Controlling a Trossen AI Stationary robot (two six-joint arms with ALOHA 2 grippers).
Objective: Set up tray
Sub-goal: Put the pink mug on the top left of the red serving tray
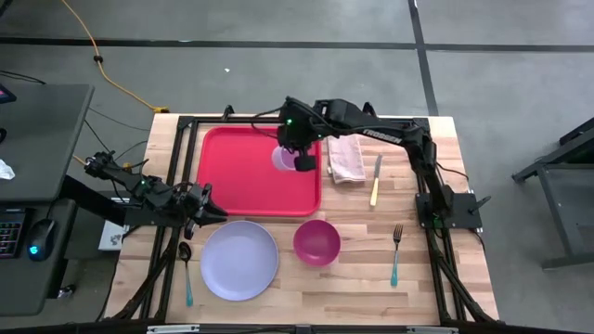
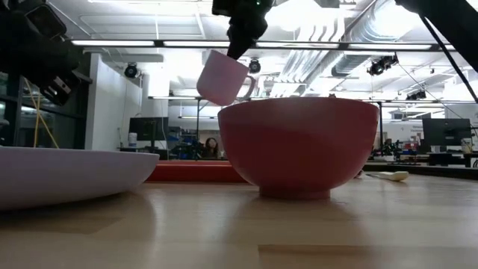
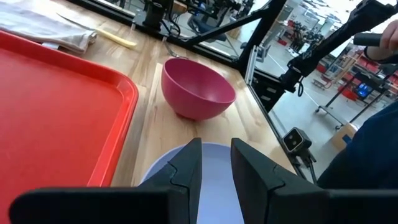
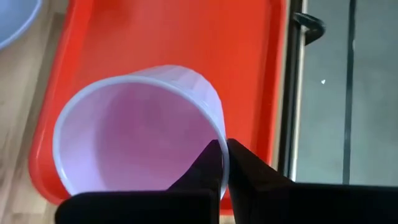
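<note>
1. The tray [image 1: 246, 172] looks like moulded plastic — stiff enough to hold its shape, light for its size, with a smooth, likely slippery floor. I judge the raised rim the only sensible place to take hold of it; a pinch on the flat middle would find nothing to grip.

2. It is a large flat red rectangle with rounded corners and a low raised rim, lying flat on the far-left part of the wooden table [image 1: 436, 288], behind the lavender plate [image 1: 239, 260] and the magenta bowl [image 1: 316, 241].

3. The right gripper [image 4: 225, 163] hangs above the tray's right half, its fingers pinched on the wall of a pale lavender cup [image 4: 140, 134] — one finger inside the rim, one outside. The low view shows the cup [image 2: 222, 77] tilted and clear of the surface.

4. The cup seems thin-walled and light, so a hard squeeze could deform it.

5. The left gripper [image 3: 215, 163] waits over the tray's near-left corner, behind the plate, fingers parted a little, holding nothing.
</note>
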